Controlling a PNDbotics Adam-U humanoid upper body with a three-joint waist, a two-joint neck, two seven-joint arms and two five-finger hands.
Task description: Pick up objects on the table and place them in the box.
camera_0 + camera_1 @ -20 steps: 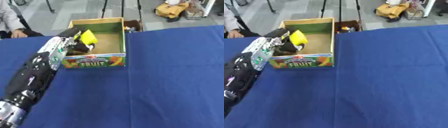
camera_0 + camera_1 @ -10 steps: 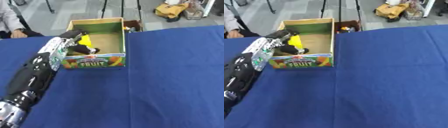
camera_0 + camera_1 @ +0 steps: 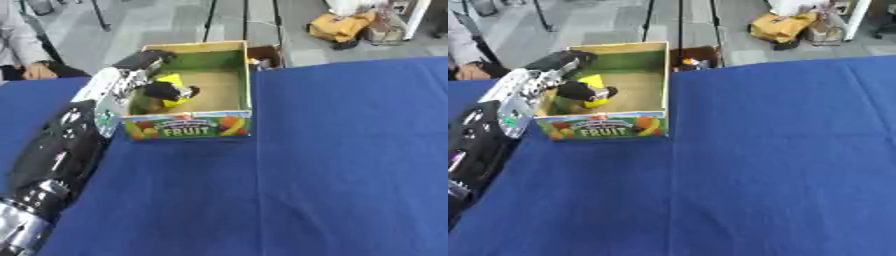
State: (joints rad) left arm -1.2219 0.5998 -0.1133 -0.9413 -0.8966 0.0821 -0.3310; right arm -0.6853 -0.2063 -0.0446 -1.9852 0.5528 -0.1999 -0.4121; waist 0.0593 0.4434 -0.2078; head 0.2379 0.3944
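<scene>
A blue cloth covers the table (image 3: 350, 165) across the whole near part of the scene. Behind its far edge there is a grey floor with dark stand legs, a yellow bag (image 3: 339, 26) at the far right, and a seated person (image 3: 19, 47) at the far left who touches nothing on the table.

On the far left part of the table stands an open cardboard box (image 3: 191, 126) with fruit pictures and the word FRUIT on its near wall. A smaller brown box (image 3: 693, 58) is just behind its far right corner.

The left arm (image 3: 61, 150), black with silver parts, comes in from the near left and lies along the left side of the box. The left hand (image 3: 166, 90) reaches over the left wall into the box, fingers opening to let go of a yellow object (image 3: 171, 81) that is low inside, near the box floor; if it is touching the floor I cannot tell.

One second ago the hand held the yellow object higher, about at the rim; now it is lower inside the box. The right hand is not seen
</scene>
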